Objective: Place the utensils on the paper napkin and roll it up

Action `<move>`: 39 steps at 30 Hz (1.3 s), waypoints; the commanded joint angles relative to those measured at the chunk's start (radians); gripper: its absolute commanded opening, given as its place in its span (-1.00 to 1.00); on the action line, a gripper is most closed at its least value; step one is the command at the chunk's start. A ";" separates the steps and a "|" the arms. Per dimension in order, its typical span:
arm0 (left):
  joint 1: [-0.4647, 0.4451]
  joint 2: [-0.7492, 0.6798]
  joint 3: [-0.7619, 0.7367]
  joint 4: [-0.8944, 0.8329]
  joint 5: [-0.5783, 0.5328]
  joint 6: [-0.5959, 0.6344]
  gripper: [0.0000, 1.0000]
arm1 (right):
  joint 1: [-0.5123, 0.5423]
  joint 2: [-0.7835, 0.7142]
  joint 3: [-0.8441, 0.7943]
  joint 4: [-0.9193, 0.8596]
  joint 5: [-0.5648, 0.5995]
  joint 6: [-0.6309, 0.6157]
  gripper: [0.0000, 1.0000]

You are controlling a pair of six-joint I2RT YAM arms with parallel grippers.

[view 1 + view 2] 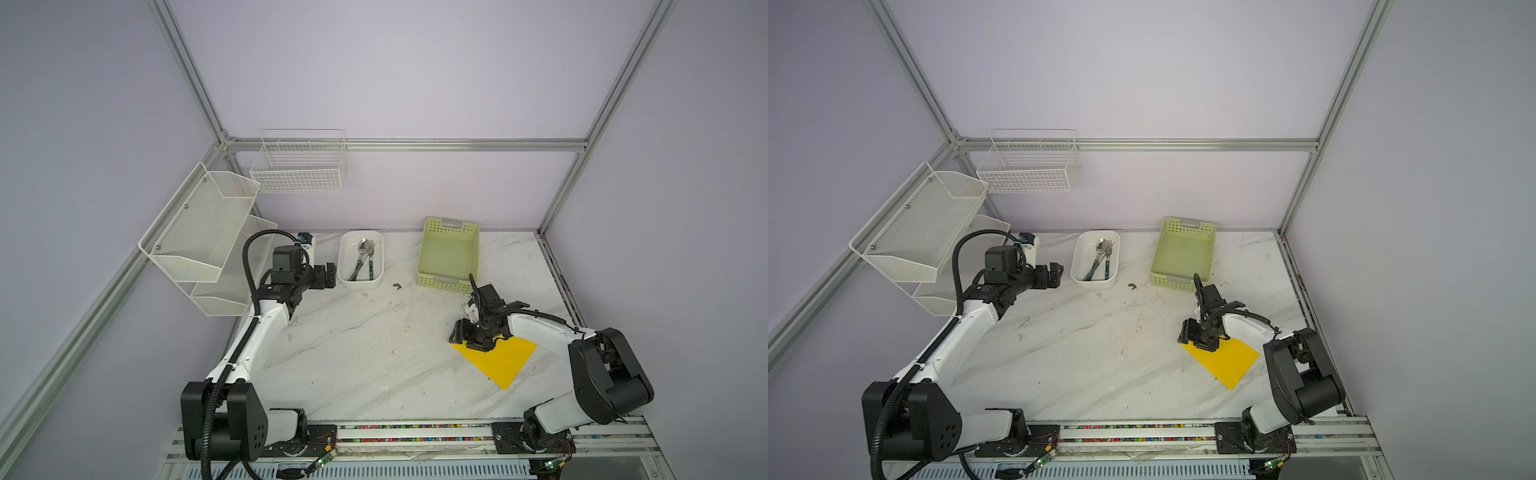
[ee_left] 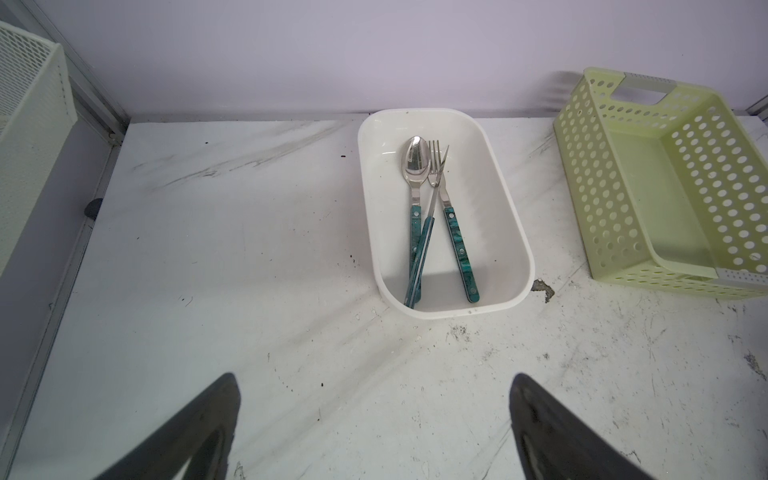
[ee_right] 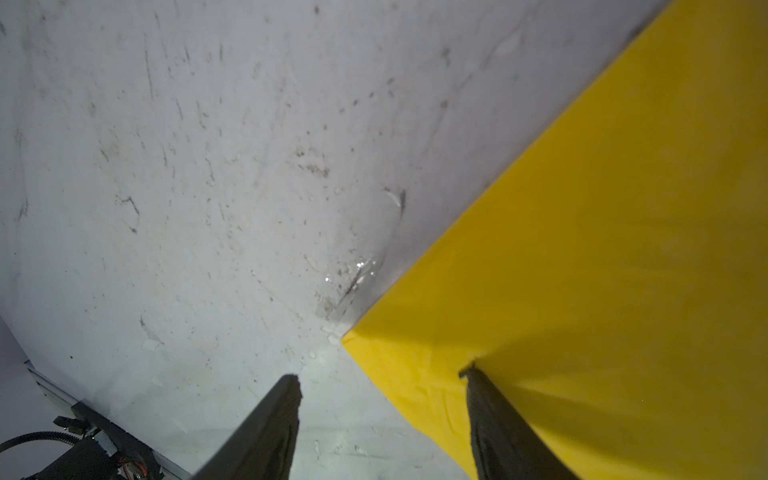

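Utensils (image 2: 415,224) lie in a tub (image 2: 494,249) beside the basket (image 1: 448,255). The napkin (image 1: 498,361) lies on the tabletop (image 1: 374,353), near the basket on its robot side. Left fingers (image 2: 216,415), spread wide and empty, point toward the tub. Right fingers (image 3: 274,424) stand apart astride a napkin corner, one tip on paper, gripping nothing.

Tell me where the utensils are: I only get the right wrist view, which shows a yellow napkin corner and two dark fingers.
Observer: All the utensils lie in a white tray, well away from the paper napkin; none is on it.
Operator: Is the other arm holding any?
Observer: No, the left gripper stands open just short of the tray, holding nothing.
Operator: What lies behind the napkin?
Observer: A pale green basket, empty, beside the tray but apart from it.
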 commanded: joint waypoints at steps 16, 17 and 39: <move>-0.003 -0.031 -0.032 0.033 -0.011 -0.012 0.99 | 0.250 0.163 0.044 0.239 -0.121 0.268 0.26; -0.002 -0.032 -0.031 0.033 -0.012 -0.012 0.99 | 0.270 0.175 0.055 0.257 -0.117 0.290 0.26; -0.003 -0.019 -0.035 0.053 0.049 -0.065 0.99 | 0.444 0.525 0.392 0.449 -0.094 0.462 0.28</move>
